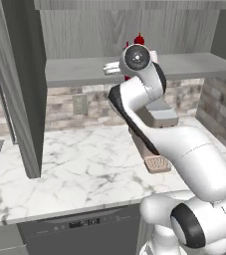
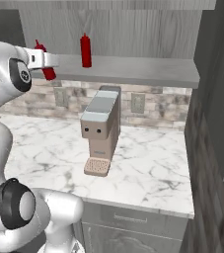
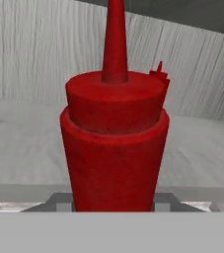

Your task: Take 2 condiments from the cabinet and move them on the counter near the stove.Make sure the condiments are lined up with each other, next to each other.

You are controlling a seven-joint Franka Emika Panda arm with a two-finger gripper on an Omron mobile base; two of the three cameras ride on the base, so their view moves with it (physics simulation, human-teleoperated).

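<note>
My gripper point(image 2: 45, 61) is shut on one red condiment bottle point(image 2: 49, 72), holding it slightly tilted at the front left edge of the cabinet shelf point(image 2: 143, 69). In the hand view this bottle point(image 3: 114, 143) stands big between the grey fingertips point(image 3: 59, 201), nozzle up. The second condiment point(image 2: 86, 50) stands upright on the shelf, a short way to the right; its cap point(image 3: 159, 75) peeks out behind the held one. From the left, the arm's wrist covers most of both, with a red nozzle tip point(image 1: 139, 39) above it. The marble counter point(image 1: 74, 164) lies below. The stove is out of view.
A beige and grey coffee machine point(image 2: 101, 128) stands on the counter under the shelf, against the stone backsplash. An open cabinet door point(image 1: 25, 89) hangs down at the left. A dark wall panel point(image 2: 217, 123) closes the right side. A dishwasher front point(image 1: 84, 224) sits below the counter edge.
</note>
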